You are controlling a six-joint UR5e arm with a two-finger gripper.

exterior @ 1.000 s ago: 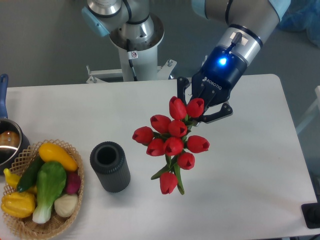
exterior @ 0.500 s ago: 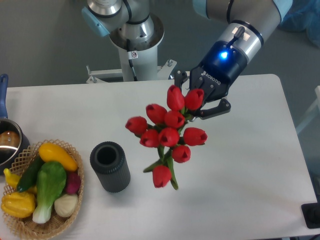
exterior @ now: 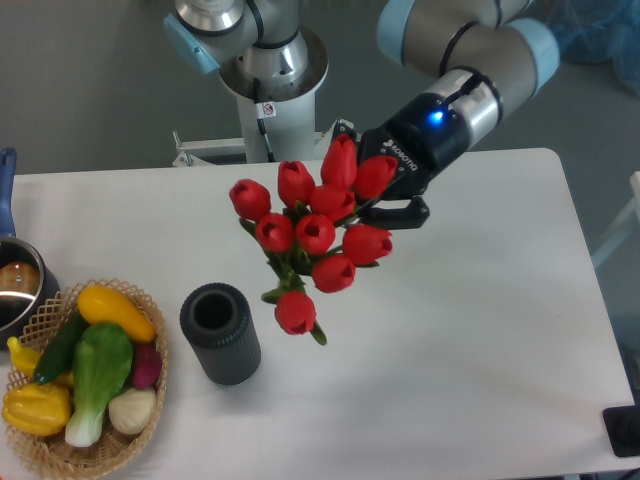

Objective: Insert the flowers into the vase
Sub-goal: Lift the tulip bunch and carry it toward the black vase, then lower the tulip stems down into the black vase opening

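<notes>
The flowers [exterior: 312,232], a bunch of red tulip buds with green stems and leaves, hang in the air over the white table. My gripper [exterior: 383,197] is shut on the bunch at its upper right; the buds hide the fingertips. The lowest bud sits just right of and slightly above the vase [exterior: 219,332], a dark grey ribbed cylinder standing upright with its round mouth open and nothing in it. The flowers are apart from the vase.
A wicker basket [exterior: 50,445] of coloured vegetables sits at the front left. A metal pot [exterior: 17,285] with a blue handle stands at the left edge. The robot's base [exterior: 265,65] is behind the table's far edge.
The gripper has carried the flowers left and up, toward the vase, and tilted them so the buds swing to the left.
</notes>
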